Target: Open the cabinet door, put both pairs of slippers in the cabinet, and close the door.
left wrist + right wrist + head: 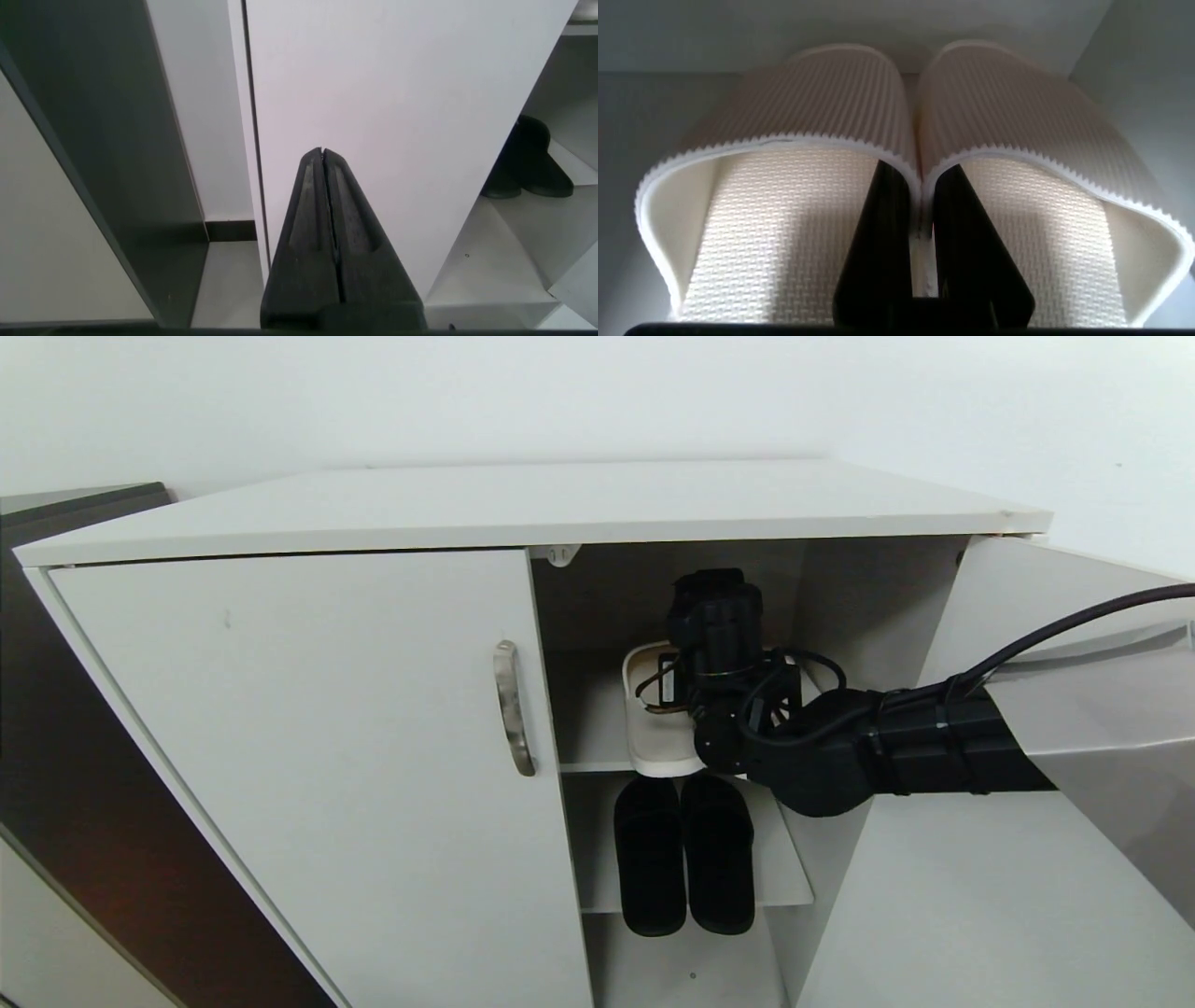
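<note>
Closest to you, your right pincer (921, 177) is nearly closed. Its two fingers (878, 252) clamp the touching inner edges of the white slippers (813, 121), one finger inside each slipper. That pair sits in the cabinet (560, 509), in its open right half at the upper shelf (588, 747). The toes point to the cabinet's back and the heels reach the shelf's front edge. You cannot tell whether the soles rest on the shelf.

One level down in the cabinet, the black slippers (649, 859) lie side by side on the lower shelf (784, 887), touching, with their heels hanging past its front edge. They are well apart from the right pincer.

By count you have two white slippers, two black slippers and two cabinet doors. The right door (934, 915) stands swung open. The left door (280, 756) is closed and carries one metal handle (512, 707).

Your left pincer (322, 154) is fully closed on nothing, its fingers pressed together. It points at the face of the cabinet's closed door without touching it.
</note>
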Controlling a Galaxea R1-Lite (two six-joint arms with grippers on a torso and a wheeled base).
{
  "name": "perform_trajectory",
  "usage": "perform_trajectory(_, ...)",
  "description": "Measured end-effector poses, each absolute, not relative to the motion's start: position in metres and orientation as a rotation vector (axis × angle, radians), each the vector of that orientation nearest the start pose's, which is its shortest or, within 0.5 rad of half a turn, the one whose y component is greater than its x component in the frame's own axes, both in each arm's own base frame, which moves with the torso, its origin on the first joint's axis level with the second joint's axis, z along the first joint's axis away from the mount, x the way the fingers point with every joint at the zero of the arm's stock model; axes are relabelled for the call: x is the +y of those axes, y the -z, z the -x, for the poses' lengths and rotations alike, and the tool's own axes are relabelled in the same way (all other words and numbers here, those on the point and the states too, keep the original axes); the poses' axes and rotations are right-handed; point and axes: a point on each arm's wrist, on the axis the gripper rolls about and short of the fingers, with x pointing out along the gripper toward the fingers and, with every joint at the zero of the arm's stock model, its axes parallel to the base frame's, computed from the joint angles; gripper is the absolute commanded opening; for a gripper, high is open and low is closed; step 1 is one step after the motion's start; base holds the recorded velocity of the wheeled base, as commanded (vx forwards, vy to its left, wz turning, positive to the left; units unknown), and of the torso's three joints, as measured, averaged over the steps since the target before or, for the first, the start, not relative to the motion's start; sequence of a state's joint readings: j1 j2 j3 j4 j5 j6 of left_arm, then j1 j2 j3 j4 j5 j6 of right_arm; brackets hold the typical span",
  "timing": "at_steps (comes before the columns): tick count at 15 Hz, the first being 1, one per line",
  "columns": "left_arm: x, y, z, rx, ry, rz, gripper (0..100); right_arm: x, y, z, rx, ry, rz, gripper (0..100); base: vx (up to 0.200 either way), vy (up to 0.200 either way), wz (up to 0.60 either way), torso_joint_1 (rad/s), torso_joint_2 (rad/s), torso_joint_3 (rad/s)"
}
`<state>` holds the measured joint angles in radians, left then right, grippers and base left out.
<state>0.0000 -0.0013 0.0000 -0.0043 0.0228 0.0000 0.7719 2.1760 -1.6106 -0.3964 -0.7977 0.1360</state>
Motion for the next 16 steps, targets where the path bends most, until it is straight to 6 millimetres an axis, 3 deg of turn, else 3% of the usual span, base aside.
perform_trajectory(6, 0.001, -0.076, 0.023, -0.005, -0.023, 0.0, 0, 0.307, -0.196, -0.341, 0.127, 0.038, -0.007, 0, 0.0, 0.0, 0.0, 0.0, 0.0, 0.0)
perform_trajectory(7, 0.001, -0.076, 0.023, -0.005, -0.023, 0.0, 0, 0.308, -0.196, -0.341, 0.127, 0.037, -0.008, 100, 0.0, 0.0, 0.0, 0.0, 0.0, 0.0)
perform_trajectory(13, 0.001, -0.076, 0.023, -0.006, -0.023, 0.0, 0, 0.31, -0.192, -0.338, 0.138, 0.03, 0.002, 100, 0.0, 0.0, 0.0, 0.0, 0.0, 0.0)
perform_trajectory(16, 0.001, -0.076, 0.023, -0.006, -0.023, 0.0, 0, 0.308, -0.19, -0.319, 0.156, 0.006, 0.015, 100, 0.0, 0.0, 0.0, 0.0, 0.0, 0.0)
